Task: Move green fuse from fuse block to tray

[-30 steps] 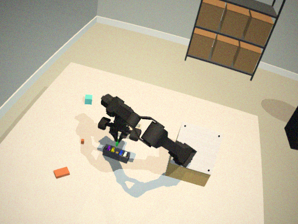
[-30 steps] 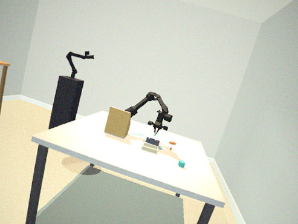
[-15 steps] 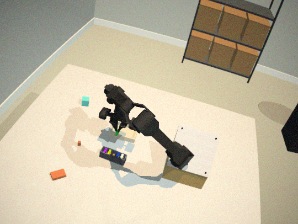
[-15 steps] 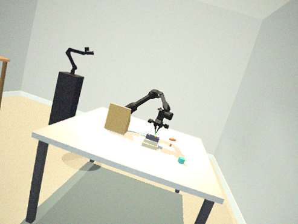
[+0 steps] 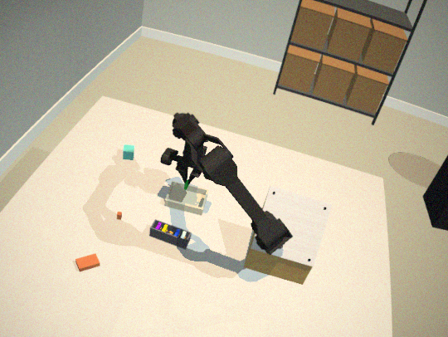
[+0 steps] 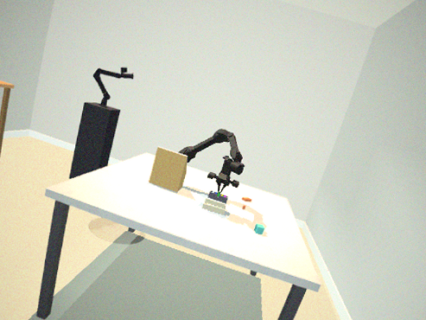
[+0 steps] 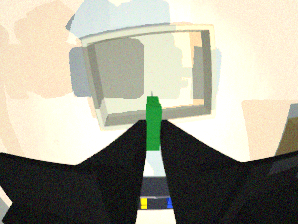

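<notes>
The green fuse [image 7: 153, 121] is hanging pinched between the gripper [image 5: 187, 179]'s fingertips, poised above the tray [image 5: 200, 207] near the middle of the worktop — well clear of the fuse block [image 5: 157, 233], which is sitting toward the near edge. To finish well, the arm should be lowering straight down over the tray's open middle — keeping off its walls — and parting the fingers only once the fuse is low inside. The teal cube [image 5: 129, 152] and orange pieces [image 5: 87, 261] toward the left edge are lying out of the way.

Teal cube [image 5: 129, 152], orange slab [image 5: 87, 262], tiny orange block [image 5: 119, 215] (well apart), shelf rack [image 5: 380, 105] with 6 boxes.
</notes>
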Robot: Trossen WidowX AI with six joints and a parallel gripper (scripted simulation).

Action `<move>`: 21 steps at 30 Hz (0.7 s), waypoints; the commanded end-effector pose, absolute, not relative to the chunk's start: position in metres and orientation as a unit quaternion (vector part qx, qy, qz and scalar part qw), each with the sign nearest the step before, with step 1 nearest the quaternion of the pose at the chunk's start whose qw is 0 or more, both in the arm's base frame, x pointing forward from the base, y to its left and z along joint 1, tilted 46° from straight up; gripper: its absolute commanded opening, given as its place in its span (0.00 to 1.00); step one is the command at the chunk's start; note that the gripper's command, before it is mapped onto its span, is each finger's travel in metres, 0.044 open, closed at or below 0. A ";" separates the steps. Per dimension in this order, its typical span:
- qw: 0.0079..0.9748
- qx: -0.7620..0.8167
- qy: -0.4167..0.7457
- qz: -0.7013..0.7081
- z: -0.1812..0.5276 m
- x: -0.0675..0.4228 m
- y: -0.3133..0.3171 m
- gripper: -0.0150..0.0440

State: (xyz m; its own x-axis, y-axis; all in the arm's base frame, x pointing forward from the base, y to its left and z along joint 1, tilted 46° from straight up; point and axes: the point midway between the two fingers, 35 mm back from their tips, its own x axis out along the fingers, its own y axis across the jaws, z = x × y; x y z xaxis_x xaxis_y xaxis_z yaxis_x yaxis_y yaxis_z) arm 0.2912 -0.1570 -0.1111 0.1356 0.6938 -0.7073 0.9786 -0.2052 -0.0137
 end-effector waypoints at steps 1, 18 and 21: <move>0.238 0.715 0.585 -0.300 -0.123 0.285 -0.168 0.25; 0.238 0.715 0.585 -0.299 -0.138 0.289 -0.154 0.25; 0.238 0.715 0.585 -0.299 -0.141 0.289 -0.150 0.25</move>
State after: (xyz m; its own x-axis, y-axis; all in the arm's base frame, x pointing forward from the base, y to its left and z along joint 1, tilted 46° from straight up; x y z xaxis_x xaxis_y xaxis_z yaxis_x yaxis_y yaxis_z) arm 0.2888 -0.1549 -0.1371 0.1342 0.6932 -0.7081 0.9802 -0.1977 -0.0078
